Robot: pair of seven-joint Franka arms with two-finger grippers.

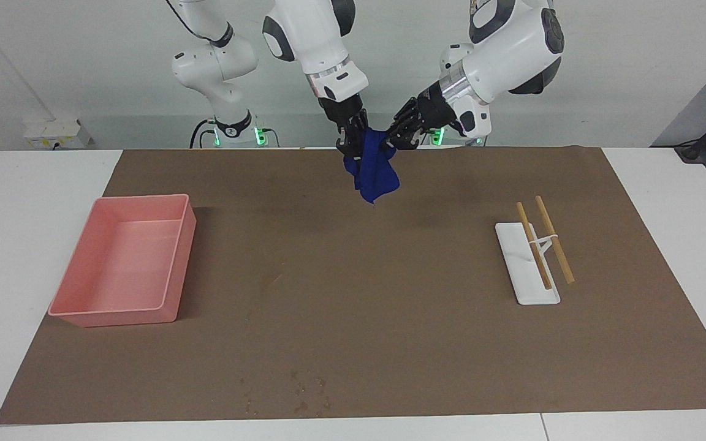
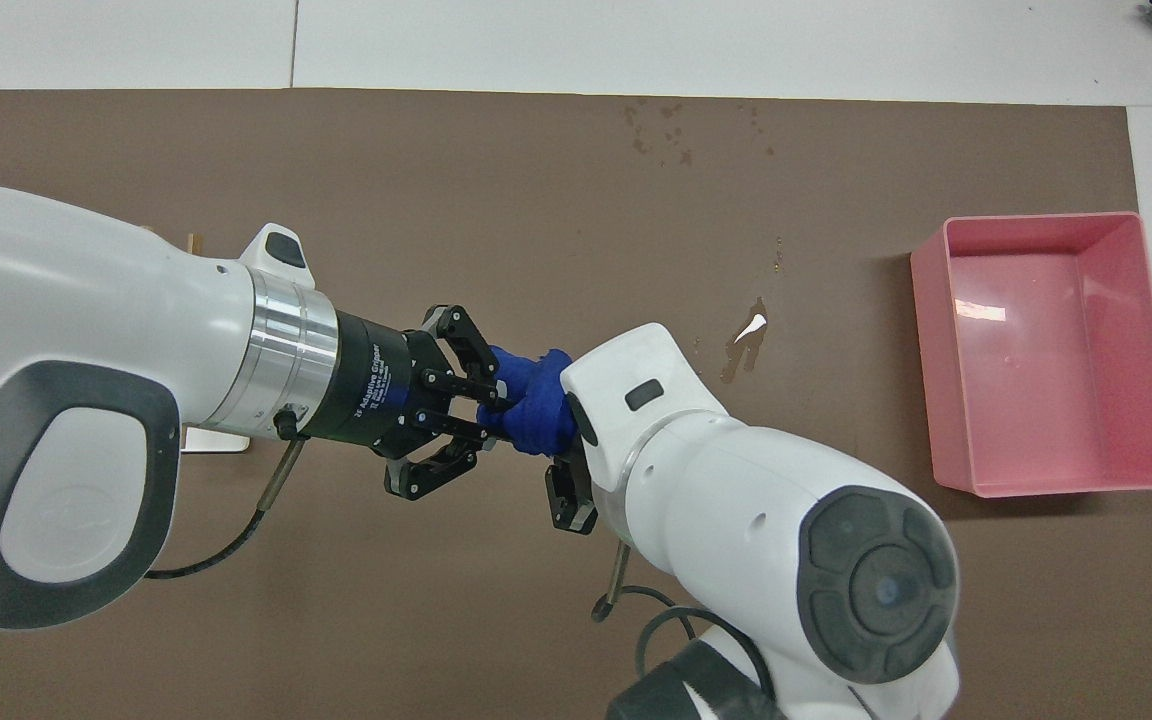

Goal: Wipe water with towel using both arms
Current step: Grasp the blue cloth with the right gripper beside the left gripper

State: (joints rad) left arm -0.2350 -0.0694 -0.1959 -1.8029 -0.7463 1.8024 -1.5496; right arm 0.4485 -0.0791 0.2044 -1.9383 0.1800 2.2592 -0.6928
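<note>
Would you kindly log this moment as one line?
left gripper: on deep-blue folded towel | right gripper: also on towel | towel: raised above brown mat | glossy water streak: unwiped

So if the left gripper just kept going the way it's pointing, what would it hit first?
The left gripper already has the towel at its fingertips; pushing on, it would probably meet the right gripper, which holds the towel's other side, though depth is unclear.

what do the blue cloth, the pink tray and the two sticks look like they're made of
The small deep-blue cloth looks like soft fabric: it hangs in limp folds.
The pink rectangular tray looks like smooth moulded plastic: rounded corners, and a glossy highlight on its floor in the overhead view.
The two thin tan sticks look like wood or bamboo, matte; which one is unclear.
</note>
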